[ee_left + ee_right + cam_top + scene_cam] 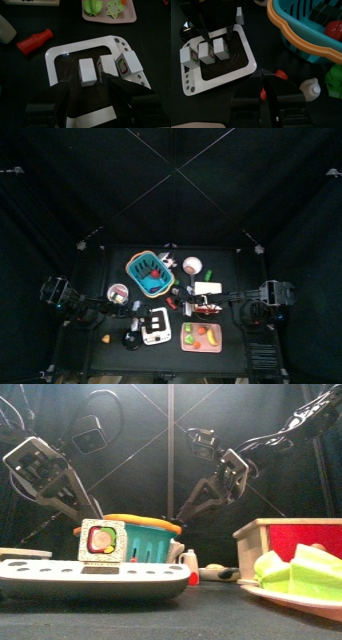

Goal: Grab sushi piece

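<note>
Three sushi pieces stand in a row on the dark middle of a white tray (59,50): a white block (85,73), another white one (107,67) and a roll (126,65) with a green and red filling. My left gripper (100,92) hovers just above them, open, with nothing held. The front view shows the roll (102,541) upright on the tray (94,576). My right gripper (266,86) is shut beside the tray (244,47), over the table and holding nothing.
A teal basket (298,37) with an orange rim stands close to the right gripper. Near it lie a white bottle (310,88) and a small red piece (280,75). A red bottle (35,41) and a pink plate (90,17) of green pieces lie beyond the tray.
</note>
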{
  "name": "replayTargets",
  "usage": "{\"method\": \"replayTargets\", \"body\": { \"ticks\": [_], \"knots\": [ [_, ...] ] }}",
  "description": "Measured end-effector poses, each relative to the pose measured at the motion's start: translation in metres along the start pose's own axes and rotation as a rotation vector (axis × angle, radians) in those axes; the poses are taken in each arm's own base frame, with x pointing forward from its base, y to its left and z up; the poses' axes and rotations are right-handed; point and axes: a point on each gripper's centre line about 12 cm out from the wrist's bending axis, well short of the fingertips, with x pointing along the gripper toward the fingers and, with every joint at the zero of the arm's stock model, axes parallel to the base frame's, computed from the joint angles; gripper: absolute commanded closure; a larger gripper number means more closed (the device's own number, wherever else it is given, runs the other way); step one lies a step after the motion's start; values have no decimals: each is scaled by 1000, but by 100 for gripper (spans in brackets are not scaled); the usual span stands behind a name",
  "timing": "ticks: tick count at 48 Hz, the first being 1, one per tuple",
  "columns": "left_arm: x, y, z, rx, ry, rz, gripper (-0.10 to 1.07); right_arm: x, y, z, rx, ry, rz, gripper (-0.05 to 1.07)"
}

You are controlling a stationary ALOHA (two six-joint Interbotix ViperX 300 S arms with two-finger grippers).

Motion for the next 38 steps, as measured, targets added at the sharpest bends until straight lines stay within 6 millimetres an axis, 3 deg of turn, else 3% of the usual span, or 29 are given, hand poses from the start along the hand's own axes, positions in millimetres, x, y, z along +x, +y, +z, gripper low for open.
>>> {"method": "replayTargets", "body": {
  "ticks": [24, 38],
  "knots": [
    [3, 1, -3, 3, 9, 5, 13, 0, 0, 0, 0, 0, 0, 57],
    [4, 4, -4, -4, 12, 13, 25, 2, 0, -2, -1, 6, 0, 57]
  ]
}}
